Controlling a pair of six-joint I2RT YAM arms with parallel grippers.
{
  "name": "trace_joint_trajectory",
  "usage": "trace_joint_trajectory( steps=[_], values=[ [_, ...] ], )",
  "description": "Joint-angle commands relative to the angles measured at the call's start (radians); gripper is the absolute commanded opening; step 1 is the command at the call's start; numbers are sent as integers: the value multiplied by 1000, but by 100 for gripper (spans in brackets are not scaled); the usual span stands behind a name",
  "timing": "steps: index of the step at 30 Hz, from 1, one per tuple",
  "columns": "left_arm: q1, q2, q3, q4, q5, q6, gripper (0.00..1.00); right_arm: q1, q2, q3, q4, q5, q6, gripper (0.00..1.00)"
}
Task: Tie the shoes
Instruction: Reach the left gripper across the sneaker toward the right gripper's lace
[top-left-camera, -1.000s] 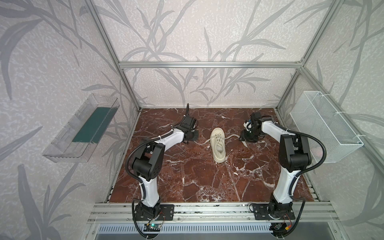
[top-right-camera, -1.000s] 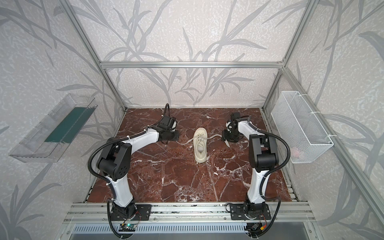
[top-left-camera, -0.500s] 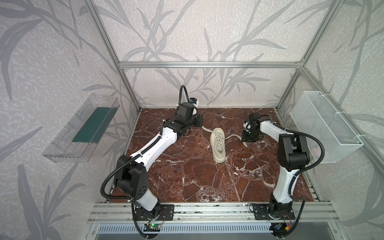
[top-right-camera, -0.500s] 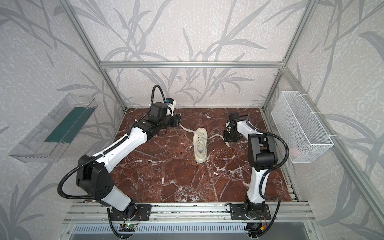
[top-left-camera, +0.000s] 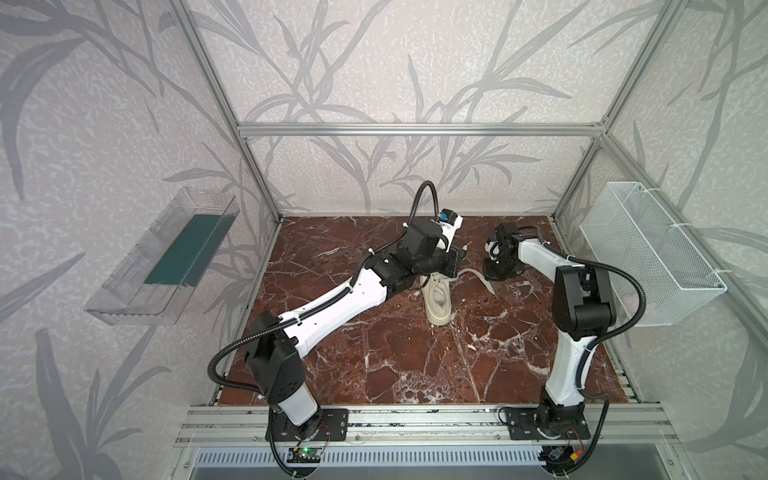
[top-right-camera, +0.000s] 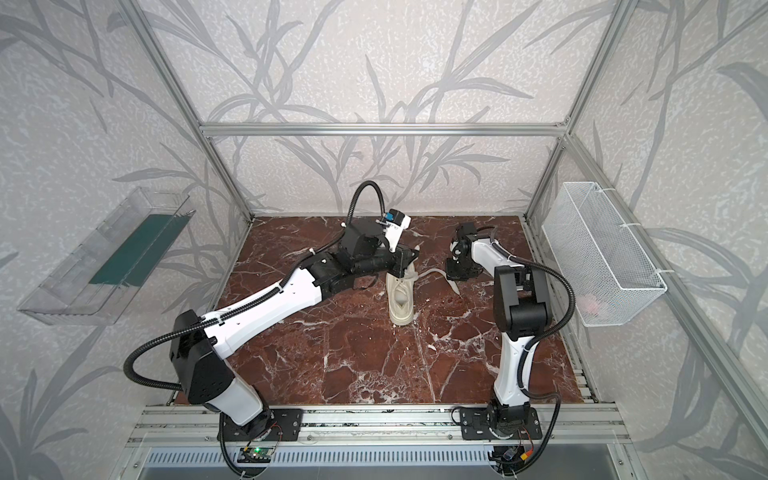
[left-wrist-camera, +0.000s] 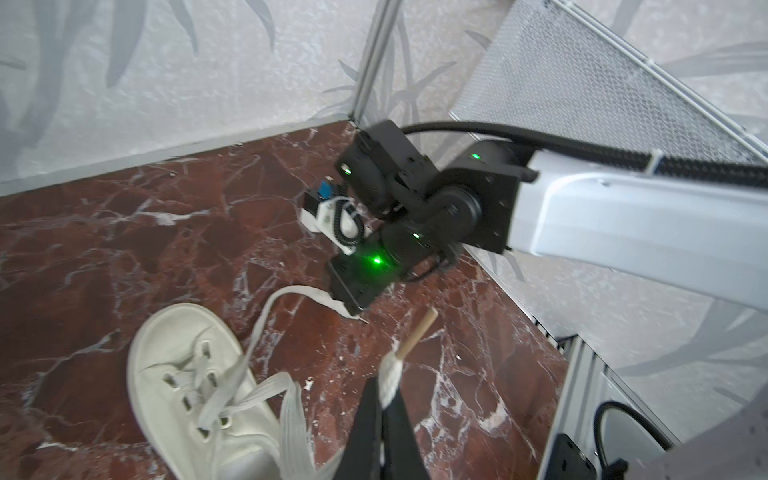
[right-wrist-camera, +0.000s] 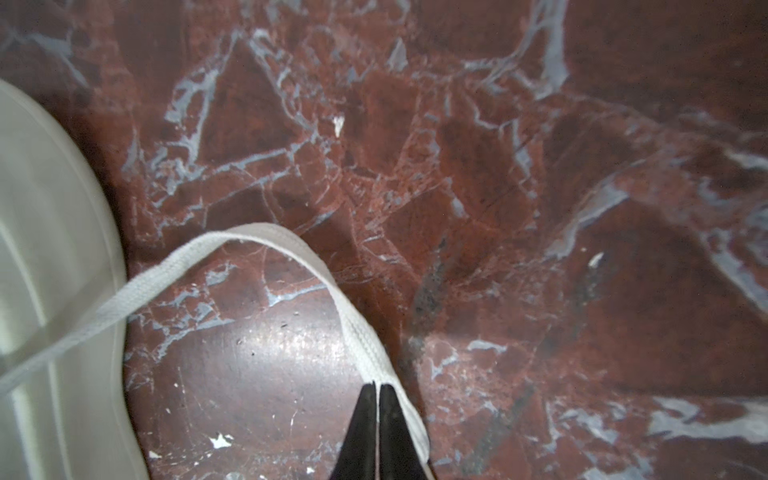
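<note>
The left gripper (left-wrist-camera: 384, 399) is fully closed. It pinches a lace end (left-wrist-camera: 390, 374) just behind its hard tan tip (left-wrist-camera: 417, 334), and the tip sticks out free beyond the fingers. The right gripper (right-wrist-camera: 377, 392) is closed too, with the second lace (right-wrist-camera: 349, 316) caught between its fingertips. From there this lace makes a loose arc over the table (right-wrist-camera: 540, 208) and runs back to the shoe (right-wrist-camera: 50, 291).

In both top views the shoe lies a little toward 12 o'clock from the middle of the table, with its length along the line from 12 to 6 o'clock. The left gripper hangs over its 12 o'clock end. The right gripper is low, near the shoe at about 2 o'clock. I see no knot yet.

The laces look flat, woven, very light and limp, so I judge they will not keep a loop unless they are held. They may also slide out of smooth fingers. The best hold seems a little behind the hard tip, with the flat side across the fingers. The shoe seems light on its thick sole, so a strong pull on a lace could drag it over the polished table
</note>
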Motion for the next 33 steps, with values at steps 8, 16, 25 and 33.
trace_joint_trajectory(
  steps=[8, 16, 25, 33],
  values=[
    [-123, 138, -26, 96, 50, -109, 0, -51, 1, 64, -31, -75, 10, 4],
    [-123, 287, 41, 84, 58, -125, 48, -57, 2, 79, -47, -90, 12, 5],
    [-69, 219, 50, 34, 41, -83, 67, -52, 15, 54, -66, -95, -2, 28],
    [-33, 162, 117, -59, 16, -18, 70, -29, 40, 35, -69, -81, -4, 32]
  ],
)
